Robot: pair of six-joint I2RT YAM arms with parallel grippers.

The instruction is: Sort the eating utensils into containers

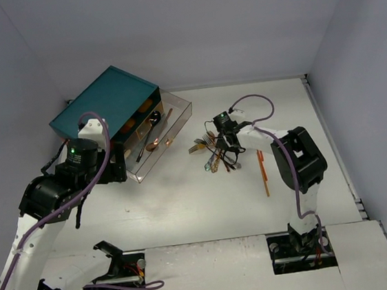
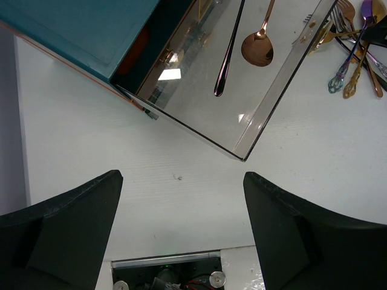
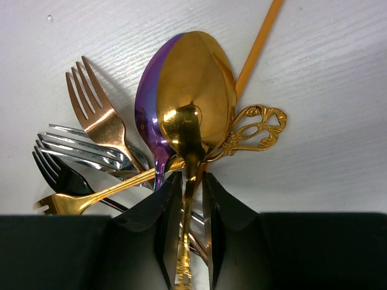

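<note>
Right end effector [image 3: 191, 181] closing on shiny gold metal spoon [image 3: 196, 90] handle in utensil pile [image 1: 213, 151], pick step; next probably lift clear, carry to clear pull-out drawer [image 1: 172, 139]; left end effector [image 2: 181, 199] released.

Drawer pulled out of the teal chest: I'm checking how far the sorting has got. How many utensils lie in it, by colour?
Dark spoon: 1
Copper spoon: 1
Total: 2, both lying in the clear drawer
</note>
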